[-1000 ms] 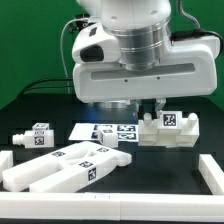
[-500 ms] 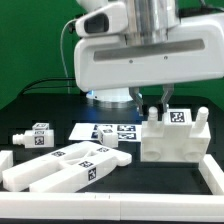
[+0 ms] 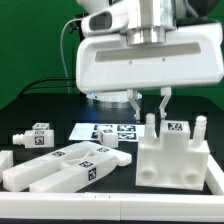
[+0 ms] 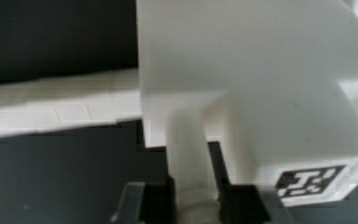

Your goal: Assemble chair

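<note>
Jaws clamping chair piece (image 3: 176,160), standing upright

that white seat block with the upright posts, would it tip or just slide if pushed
It's held up by the gripper now; once set down, it probably slides: the seat block looks like rigid plastic with a broad flat base. Pushed high on a thin post, it seems likelier to tip, and the posts may be its weakest part.

Glossy white boxy housing (image 3: 150,65), grey collar (image 3: 152,18) — black finger pads (image 4: 149,205)
</note>
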`<state>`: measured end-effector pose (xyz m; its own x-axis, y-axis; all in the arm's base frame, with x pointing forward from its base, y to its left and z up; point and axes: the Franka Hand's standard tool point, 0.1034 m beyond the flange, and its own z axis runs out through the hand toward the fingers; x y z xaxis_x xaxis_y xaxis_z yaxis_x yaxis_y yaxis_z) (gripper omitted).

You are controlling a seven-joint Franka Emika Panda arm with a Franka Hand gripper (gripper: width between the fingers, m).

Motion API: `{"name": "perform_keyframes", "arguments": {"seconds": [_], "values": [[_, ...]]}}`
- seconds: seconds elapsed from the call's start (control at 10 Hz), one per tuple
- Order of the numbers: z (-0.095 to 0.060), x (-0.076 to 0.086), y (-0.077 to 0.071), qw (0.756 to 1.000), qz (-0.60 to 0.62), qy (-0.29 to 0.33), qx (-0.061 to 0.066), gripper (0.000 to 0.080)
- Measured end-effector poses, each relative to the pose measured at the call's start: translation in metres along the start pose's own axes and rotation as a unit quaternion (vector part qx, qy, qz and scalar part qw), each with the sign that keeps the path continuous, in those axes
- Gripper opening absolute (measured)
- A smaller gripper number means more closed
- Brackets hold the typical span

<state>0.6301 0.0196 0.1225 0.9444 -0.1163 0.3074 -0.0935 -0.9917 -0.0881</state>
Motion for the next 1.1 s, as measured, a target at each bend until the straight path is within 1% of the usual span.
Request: {"name": "perform_keyframes", "arguments": {"seconds": [0.2, 0.3, 0.4, 0.5, 0.7, 0.9, 1.1], "values": [[0.004, 0.000, 0.002, 1.000, -0.012, 0.014, -0.003, 0.0112], [0.012, -0.005, 0.004, 1.000, -0.019, 0.020, -0.006, 0.0112], [0.017, -0.005, 0.006, 0.999, -0.026, 0.026, -0.008, 0.0112], [0.019, -0.004, 0.006, 0.999, -0.027, 0.034, -0.009, 0.0112], [0.020, -0.003, 0.001, 0.998, -0.027, 0.059, -0.009, 0.0112], [0.020, -0.005, -0.009, 0.996, -0.033, 0.085, -0.010, 0.0113], [0.020, -0.007, -0.018, 0.995, -0.038, 0.088, -0.007, 0.0113]]}}
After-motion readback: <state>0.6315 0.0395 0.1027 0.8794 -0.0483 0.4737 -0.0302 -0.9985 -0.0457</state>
